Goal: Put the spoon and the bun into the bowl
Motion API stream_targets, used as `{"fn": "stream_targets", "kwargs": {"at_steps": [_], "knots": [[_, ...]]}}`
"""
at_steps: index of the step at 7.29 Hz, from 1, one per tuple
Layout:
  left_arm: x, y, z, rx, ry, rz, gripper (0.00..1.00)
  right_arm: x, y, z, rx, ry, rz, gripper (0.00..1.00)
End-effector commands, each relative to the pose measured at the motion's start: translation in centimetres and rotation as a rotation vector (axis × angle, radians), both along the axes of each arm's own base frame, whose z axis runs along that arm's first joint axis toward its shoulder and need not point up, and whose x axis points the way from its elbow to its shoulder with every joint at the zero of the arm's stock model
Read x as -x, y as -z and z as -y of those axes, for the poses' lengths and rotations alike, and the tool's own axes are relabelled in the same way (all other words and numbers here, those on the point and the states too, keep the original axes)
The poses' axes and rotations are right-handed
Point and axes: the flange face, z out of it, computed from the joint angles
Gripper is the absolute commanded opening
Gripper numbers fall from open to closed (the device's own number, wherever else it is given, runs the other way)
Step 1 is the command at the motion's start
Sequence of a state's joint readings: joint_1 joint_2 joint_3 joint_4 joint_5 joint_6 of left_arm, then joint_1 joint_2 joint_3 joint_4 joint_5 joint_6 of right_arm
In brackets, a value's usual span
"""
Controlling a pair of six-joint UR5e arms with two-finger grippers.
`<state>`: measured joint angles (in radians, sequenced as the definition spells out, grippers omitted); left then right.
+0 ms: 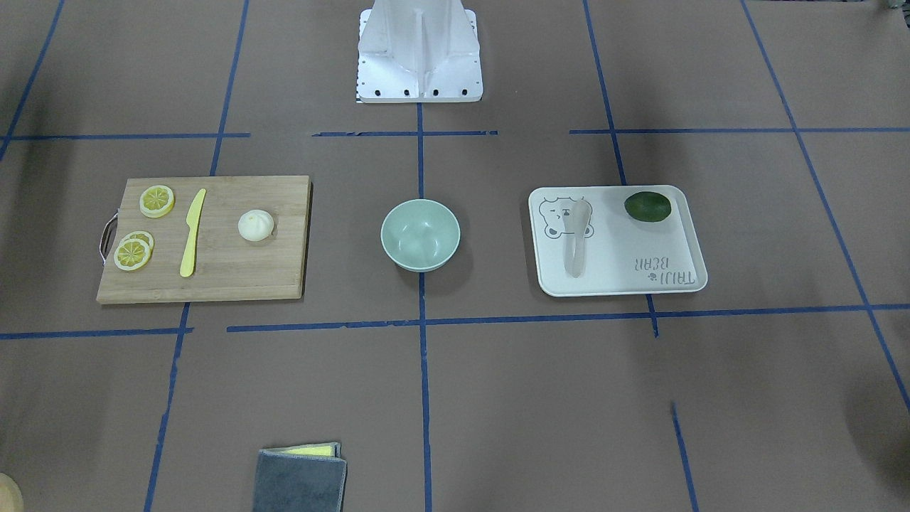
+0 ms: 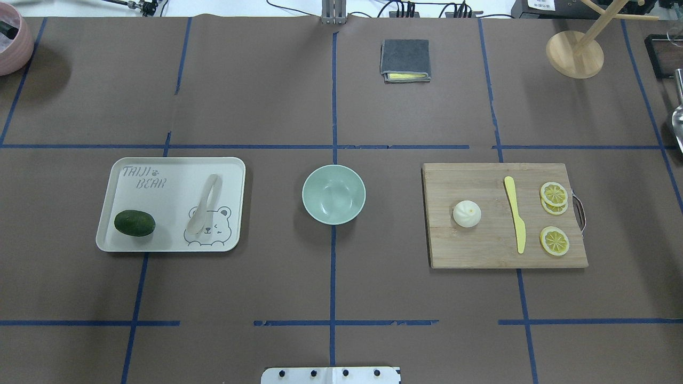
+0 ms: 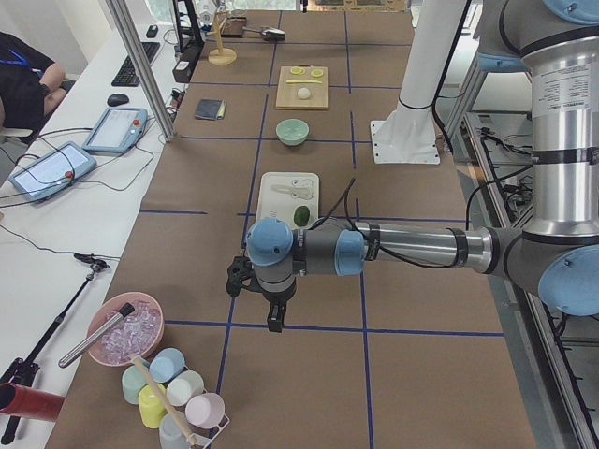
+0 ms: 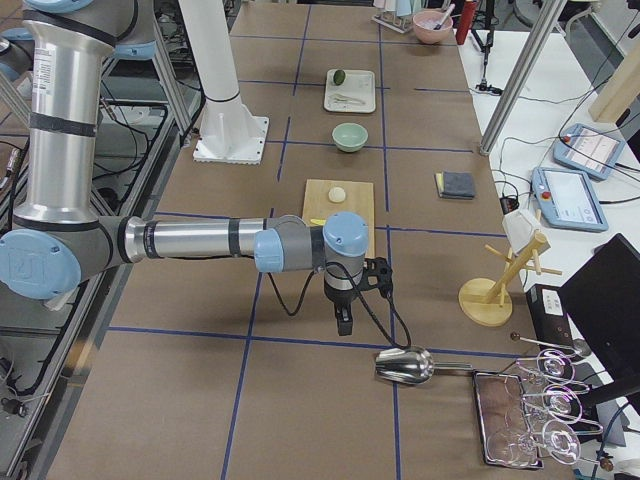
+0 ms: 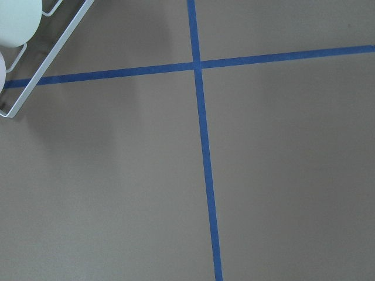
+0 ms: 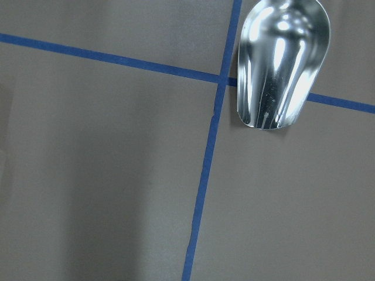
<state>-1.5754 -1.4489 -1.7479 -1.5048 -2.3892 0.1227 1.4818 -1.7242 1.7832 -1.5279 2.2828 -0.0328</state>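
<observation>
While both my arms reach out low over the brown table [image 2: 267, 266], the left arm [image 3: 412, 245] is at its left end and the right arm [image 4: 190, 240] at its right end, both well apart from the things in the middle. On my right lies the wooden board [image 2: 480, 245]; on my left lies the white tray [image 2: 160, 205]. Between them, apart from both, the bowl [image 2: 320, 208] stands upright on the centre tape line. My left gripper [image 3: 274, 327] points down over bare table near a pink dish of ice and a rack of cups, and I cannot tell whether its fingers are apart or together. My right gripper [image 4: 345, 325] also points down, just beside a metal scoop [image 6: 281, 64] lying on the tape, and I cannot tell its state either. A yellow knife [image 2: 515, 213] lies on the board between the bun and the lemon slices [image 2: 554, 193]. The spoon [image 2: 205, 205] lies on the tray, its scoop over the printed bear, with a dark green fruit [image 2: 134, 223] near it on the tray. The bun [image 2: 467, 213] sits on the board's end nearer the bowl.
</observation>
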Motion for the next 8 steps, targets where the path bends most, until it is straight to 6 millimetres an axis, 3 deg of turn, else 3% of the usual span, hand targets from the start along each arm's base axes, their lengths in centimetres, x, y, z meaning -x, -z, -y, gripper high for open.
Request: {"fn": "stream_targets", "kwargs": {"at_steps": [1, 3, 4, 5, 6, 8], "knots": [[0.0, 0.2, 0.1, -0.008, -0.002, 0.001, 1.0, 0.1, 0.0, 0.1, 0.0, 0.001, 0.001, 1.0], [-0.1, 1.0, 0.1, -0.027, -0.002, -0.01, 1.0, 0.2, 0.9, 0.7, -0.019, 0.002, 0.003, 1.0], [0.0, 1.7, 0.4, -0.071, -0.002, -0.002, 1.0, 0.4, 2.5, 2.8, -0.057, 0.002, 0.003, 1.0], [0.1, 2.4, 1.0, -0.171, 0.001, 0.015, 1.0, 0.6, 5.4, 5.9, -0.118, 0.002, 0.006, 1.0], [0.1, 5.1, 2.3, -0.34, 0.002, 0.019, 1.0, 0.8, 6.6, 6.8, -0.151, 0.0, 0.014, 1.0], [-0.7, 9.8, 4.4, -0.658, -0.013, 0.007, 1.0, 0.8, 6.5, 6.9, -0.197, -0.001, 0.02, 1.0]]}}
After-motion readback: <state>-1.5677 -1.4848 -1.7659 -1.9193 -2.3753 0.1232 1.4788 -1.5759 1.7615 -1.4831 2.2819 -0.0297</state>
